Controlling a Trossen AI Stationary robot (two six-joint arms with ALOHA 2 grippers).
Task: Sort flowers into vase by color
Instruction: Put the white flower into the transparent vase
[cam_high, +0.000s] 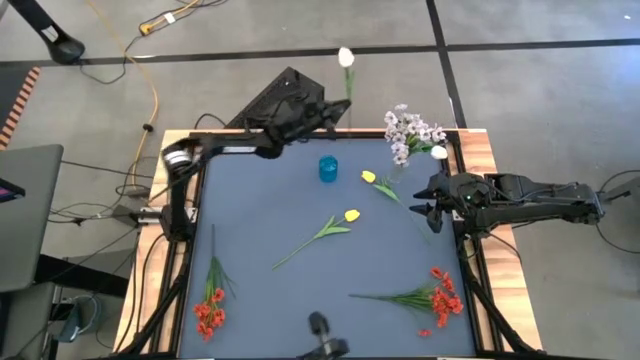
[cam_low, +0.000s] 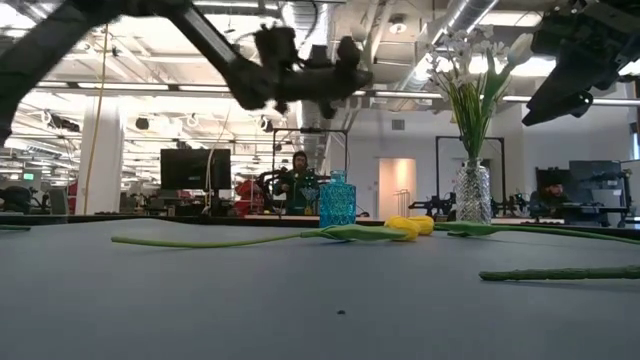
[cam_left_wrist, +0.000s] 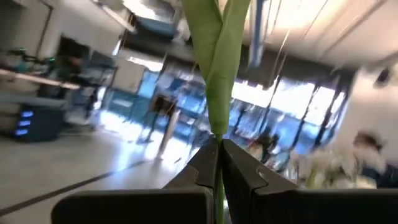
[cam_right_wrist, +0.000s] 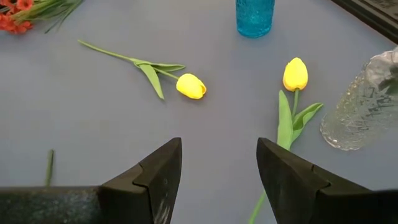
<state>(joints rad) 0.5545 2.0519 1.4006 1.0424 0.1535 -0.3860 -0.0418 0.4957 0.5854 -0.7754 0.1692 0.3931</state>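
Left gripper (cam_high: 335, 108) is clamped on the green stem of a white tulip (cam_high: 346, 57), lifted above the far edge of the table (cam_high: 260, 215), so that the blossom hangs out past the table over the floor. In its wrist view the two fingers (cam_left_wrist: 202, 165) pinch the stem close under its folded leaves.

Judging by this, the step in hand is carrying the white tulip to a vase. The clear glass vase (cam_right_wrist: 364, 106) at the far right corner already holds a pale lilac-white spray (cam_high: 410, 130) and a white bloom, so it seems the likelier goal; the small blue vase (cam_high: 328, 168) stands empty just near the left gripper. The next move calls for swinging rightward and tipping the stem end down into the glass mouth.

Right gripper (cam_high: 432, 203) hovers with fingers spread just near that glass vase, above a yellow tulip (cam_high: 369, 177), crowding that corner. Mid-table is open save a second yellow tulip (cam_high: 351, 214); red flower clusters (cam_high: 208, 310) lie near left and near right.
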